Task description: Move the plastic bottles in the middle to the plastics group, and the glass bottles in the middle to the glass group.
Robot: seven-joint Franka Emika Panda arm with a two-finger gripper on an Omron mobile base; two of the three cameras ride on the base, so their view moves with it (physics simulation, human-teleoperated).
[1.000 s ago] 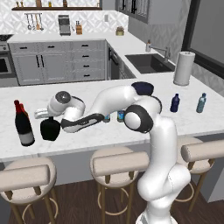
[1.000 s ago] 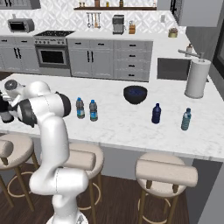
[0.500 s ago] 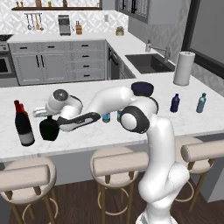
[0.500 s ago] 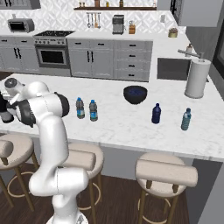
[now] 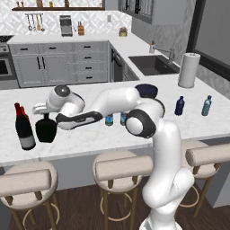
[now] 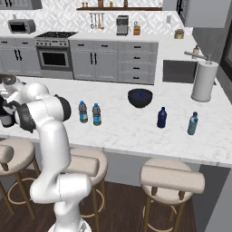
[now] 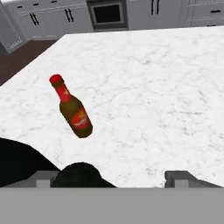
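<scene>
1. In the left base view, the squat black bottle (image 5: 46, 128) is held in the gripper just above the white marble counter (image 5: 90, 139), just beside the tall wine bottle with a red top (image 5: 23, 128).
2. The gripper (image 5: 41, 109) holds the neck of that black bottle.
3. In the hand view, the two finger tips (image 7: 43, 179) stand wide apart. The top of the black bottle (image 7: 81, 174) shows between them, nearer to one tip.
4. The hand view also shows a small brown bottle with a red cap and a red label (image 7: 72, 109) on the marble.
5. In the right base view, the two small clear water bottles (image 6: 89, 113) stand side by side in the middle of the counter.
6. That view also shows a dark bowl (image 6: 140, 97), a dark-blue bottle (image 6: 161, 118), a teal bottle (image 6: 193, 123) and a paper towel roll (image 6: 203, 81).
7. The dark-blue and teal bottles stand near each other, well apart from the water bottles.
</scene>
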